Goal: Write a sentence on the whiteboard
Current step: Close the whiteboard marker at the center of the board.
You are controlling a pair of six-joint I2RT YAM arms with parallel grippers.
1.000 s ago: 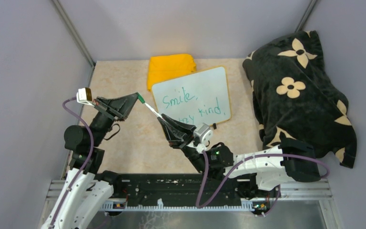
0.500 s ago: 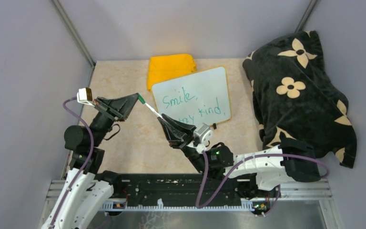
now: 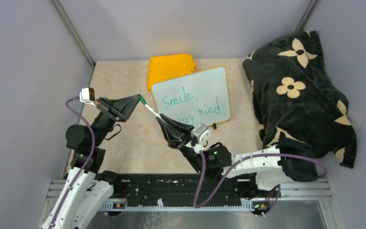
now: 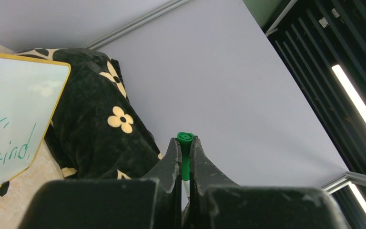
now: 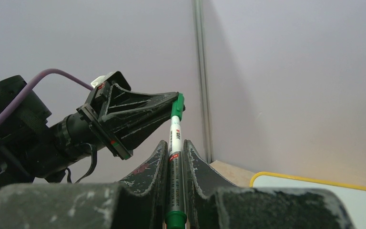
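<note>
The sentence [image 3: 178, 99] looks finished on the whiteboard [image 3: 209, 83], centre of the top view. Your right gripper [image 3: 161, 118] clamps the marker [image 3: 151, 109], your left gripper [image 3: 137, 99] pinches its cap [image 3: 142, 99]; likely only capping remains.

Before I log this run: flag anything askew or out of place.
The whiteboard lies crooked, its far left corner overlapping the yellow cloth. Nothing looks spilled or damaged.
</note>
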